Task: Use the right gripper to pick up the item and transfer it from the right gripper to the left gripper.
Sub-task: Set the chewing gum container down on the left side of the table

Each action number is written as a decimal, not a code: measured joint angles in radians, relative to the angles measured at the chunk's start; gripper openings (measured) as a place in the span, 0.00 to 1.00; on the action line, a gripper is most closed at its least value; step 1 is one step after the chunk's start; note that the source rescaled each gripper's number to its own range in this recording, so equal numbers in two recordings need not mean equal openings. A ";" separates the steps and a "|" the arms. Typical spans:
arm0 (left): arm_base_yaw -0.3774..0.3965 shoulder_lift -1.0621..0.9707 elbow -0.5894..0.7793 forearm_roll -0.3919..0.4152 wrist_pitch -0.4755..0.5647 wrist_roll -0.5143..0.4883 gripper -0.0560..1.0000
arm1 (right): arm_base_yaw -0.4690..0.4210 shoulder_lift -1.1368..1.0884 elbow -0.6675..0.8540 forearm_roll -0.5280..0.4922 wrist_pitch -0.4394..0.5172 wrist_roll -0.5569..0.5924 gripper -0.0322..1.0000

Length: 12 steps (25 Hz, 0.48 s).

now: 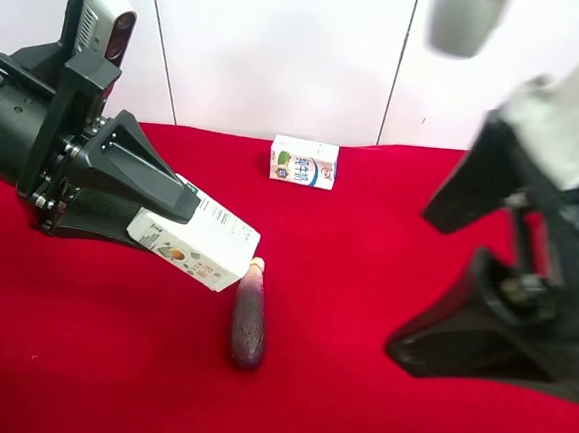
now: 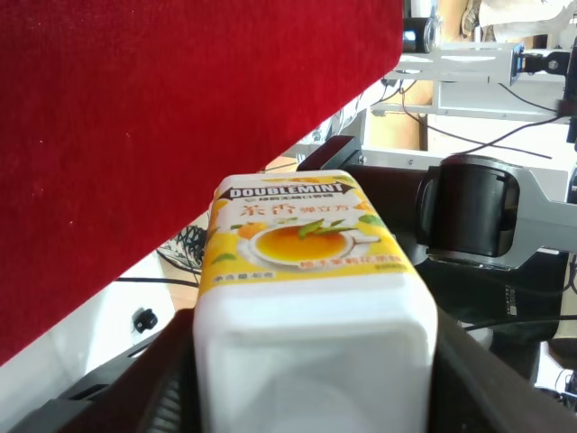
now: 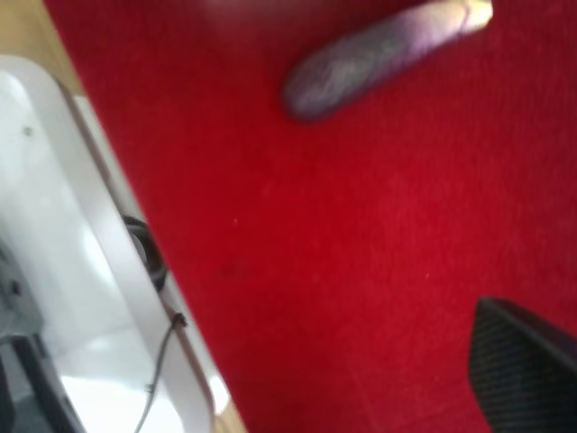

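Pinching the item (image 1: pixel 205 244) in the left gripper (image 1: pixel 175 228) over the red cloth's (image 1: pixel 107 363) left edge; holding the right gripper (image 1: pixel 422 280) spread, empty, opposite.

The item (image 1: pixel 195 241), a small white carton with orange fruit print and a barcode, sits tilted at centre left of the high view. It is clamped between the 2 wedge-shaped fingers of the black left gripper (image 1: pixel 168 224). The black right gripper (image 1: pixel 420 282), at the frame's right, gapes wide and empty.
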<state>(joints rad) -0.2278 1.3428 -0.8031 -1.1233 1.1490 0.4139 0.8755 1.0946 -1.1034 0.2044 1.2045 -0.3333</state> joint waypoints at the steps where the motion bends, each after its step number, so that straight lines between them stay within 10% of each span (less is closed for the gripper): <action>1: 0.000 0.000 0.000 0.000 0.003 0.000 0.07 | 0.000 -0.026 0.004 0.000 0.001 0.021 0.99; 12: 0.000 0.000 0.000 -0.001 0.024 0.002 0.07 | 0.002 -0.460 0.359 -0.052 0.011 0.162 0.99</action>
<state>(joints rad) -0.2278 1.3428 -0.8031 -1.1242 1.1728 0.4158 0.8775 0.6344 -0.7445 0.1523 1.2156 -0.1715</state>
